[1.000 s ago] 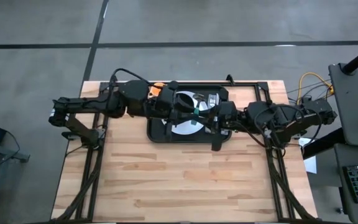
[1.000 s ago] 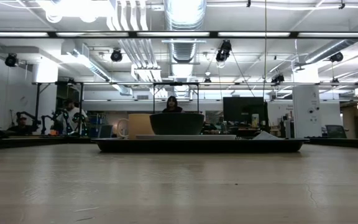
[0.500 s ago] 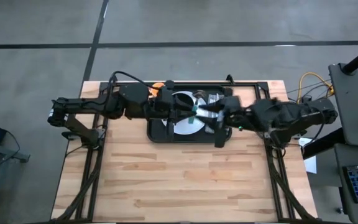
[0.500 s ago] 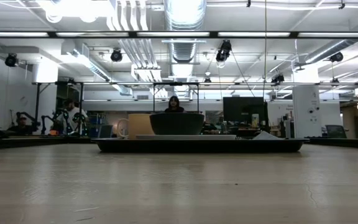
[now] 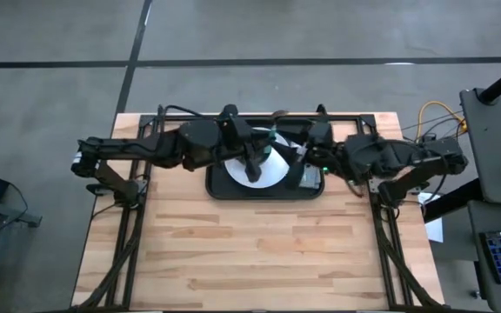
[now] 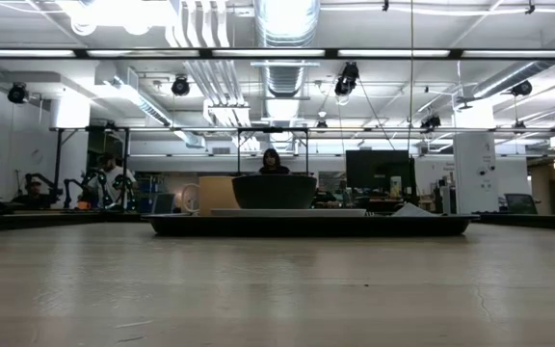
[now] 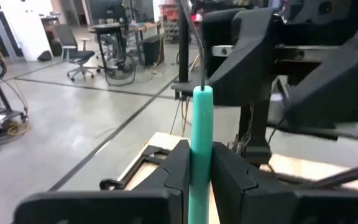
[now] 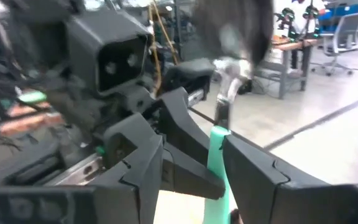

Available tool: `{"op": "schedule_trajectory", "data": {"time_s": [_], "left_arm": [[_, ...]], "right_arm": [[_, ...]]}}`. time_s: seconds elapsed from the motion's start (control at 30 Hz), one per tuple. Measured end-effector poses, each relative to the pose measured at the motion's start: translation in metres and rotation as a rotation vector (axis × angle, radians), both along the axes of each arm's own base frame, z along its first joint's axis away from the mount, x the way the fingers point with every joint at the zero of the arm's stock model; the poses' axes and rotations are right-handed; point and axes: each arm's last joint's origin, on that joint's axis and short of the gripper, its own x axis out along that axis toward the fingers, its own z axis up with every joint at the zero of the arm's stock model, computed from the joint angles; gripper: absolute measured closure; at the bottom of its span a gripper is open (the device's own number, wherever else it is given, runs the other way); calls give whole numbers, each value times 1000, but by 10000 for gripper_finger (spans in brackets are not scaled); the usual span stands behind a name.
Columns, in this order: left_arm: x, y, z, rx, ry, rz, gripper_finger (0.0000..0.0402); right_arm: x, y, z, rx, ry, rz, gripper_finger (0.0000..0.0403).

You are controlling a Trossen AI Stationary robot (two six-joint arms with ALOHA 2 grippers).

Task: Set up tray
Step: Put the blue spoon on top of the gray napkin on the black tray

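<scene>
**On the far half of the table: one green tool is held over the tray**

On the near half of the wooden table (image 5: 259, 252) nothing but bare boards is seen. Past the middle, the black tray (image 5: 268, 195) is set flat on the wood, close to the far edge and midway between the two arms. A round white plate (image 5: 272, 170) is laid inside the tray, toward its left side. A small grey thing (image 5: 310, 177) is seen at the tray's right end, but what it is cannot be told.

The tray is reached from both sides. The left gripper (image 7: 201, 155) is held over the plate. Its two dark fingers are pressed tight on a green-handled tool (image 7: 202, 137), one finger on each side. The tool is held upright, and a thin dark rod is seen at its top.

The right gripper (image 8: 216, 168) is held over the right part of the tray. The same green-handled tool (image 8: 218, 155) is seen between its parted fingers. A shiny metal part is seen above that handle, but it is too blurred to be named.

From table height, the tray is seen as a long dark strip, and a dark bowl-like shape (image 6: 274, 191) is seen above its rim.

Far behind the table, a person (image 6: 272, 162) is seen in the big room.
</scene>
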Motion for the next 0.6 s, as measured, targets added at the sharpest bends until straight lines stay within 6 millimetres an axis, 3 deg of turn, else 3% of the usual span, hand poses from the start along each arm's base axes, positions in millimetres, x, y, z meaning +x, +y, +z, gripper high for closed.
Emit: {"op": "schedule_trajectory", "data": {"time_s": [0.37,0.6], "left_arm": [[2,-12,-4,14,24,19,378],[-2,-14,5,15,-17,51,378]], "right_arm": [[5,-2,-5,-18,27,-9,255],[7,-2,-6,-23,33,-12,271]]}}
